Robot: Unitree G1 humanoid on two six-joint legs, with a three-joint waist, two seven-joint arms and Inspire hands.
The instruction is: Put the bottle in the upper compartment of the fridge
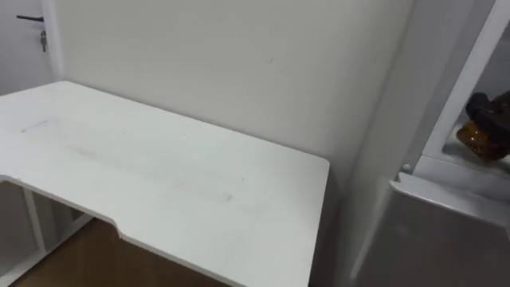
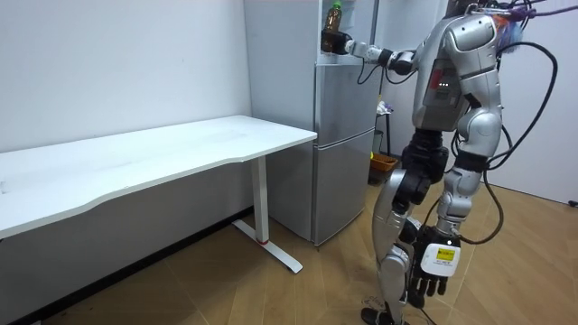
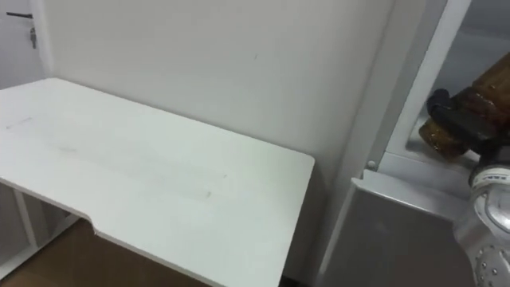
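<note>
The right arm stretches level into the open upper part of the fridge [image 2: 344,135], the right hand [image 3: 457,119] clasping the brown bottle [image 3: 486,96] inside it. The left hand [image 2: 432,271] hangs beside the thigh, fingers relaxed.

1. White desk [image 1: 159,183] sweeps wide across the eye views, its front edge dipping into a shallow cut-out.
2. Right behind it is a plain pale wall [image 1: 239,64], with the desk's back edge up against it.
3. Far left, there's a door [image 1: 20,64] with a dark handle [image 1: 30,17].
4. Over in the room view there's a warm brown wood-plank floor [image 2: 298,293], evenly lit, and the desk's white leg [image 2: 263,203] stands on a long flat foot.
5. Grey fridge [image 2: 343,135] stands just beside the desk's end.
</note>
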